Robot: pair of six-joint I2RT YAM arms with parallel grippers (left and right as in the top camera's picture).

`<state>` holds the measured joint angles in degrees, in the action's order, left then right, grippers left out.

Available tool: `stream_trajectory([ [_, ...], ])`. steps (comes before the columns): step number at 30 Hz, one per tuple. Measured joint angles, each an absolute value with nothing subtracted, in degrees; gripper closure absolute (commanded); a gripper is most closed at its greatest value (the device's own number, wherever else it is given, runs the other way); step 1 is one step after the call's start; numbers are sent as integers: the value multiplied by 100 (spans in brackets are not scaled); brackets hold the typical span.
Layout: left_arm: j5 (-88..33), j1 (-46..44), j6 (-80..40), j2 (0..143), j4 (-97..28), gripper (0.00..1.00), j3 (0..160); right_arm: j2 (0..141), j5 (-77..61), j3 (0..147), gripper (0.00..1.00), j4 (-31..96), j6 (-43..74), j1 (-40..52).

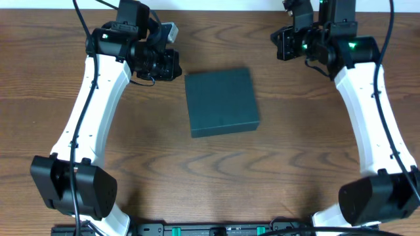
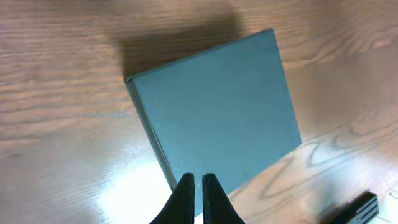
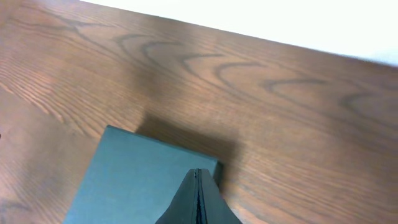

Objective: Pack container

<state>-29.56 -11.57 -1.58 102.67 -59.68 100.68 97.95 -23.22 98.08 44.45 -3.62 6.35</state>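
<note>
- Lying flat on the desk [image 1: 295, 151], the container [image 1: 221, 102] sits about midway between the left and right edges, somewhat closer to the far edge than to the near one.
- Its lid is down, so only the plain dark teal top shows. Its sides are turned slightly off the desk's edges.
- The left claw [image 2: 197, 182] is narrowed to a thin sliver of a gap and holds nothing.
- From overhead the left claw hangs toward the far-left corner, near the container's far-left corner and apart from it.
- In the left wrist view the fingertips point at one edge of the container's top, and the whole lid is in sight.
- The right claw [image 3: 198, 177] has its fingers pressed fully together and is empty.
- From overhead the right claw hangs toward the far-right corner, well apart from the container.
- In the right wrist view one corner of the container shows beyond the fingertips.
</note>
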Motion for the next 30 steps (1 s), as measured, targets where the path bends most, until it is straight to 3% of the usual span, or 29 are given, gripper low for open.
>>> stream_trajectory([
  [15, -2471, -2246, -143, 10182, -6003, 94, 9445, 10298, -2206, 9389, 99, 5717, -652, 1138],
  [30, -1831, -2370, -148, 10713, -4652, 92, 8106, 10650, -2047, 7968, 99, 4976, -384, 1647],
])
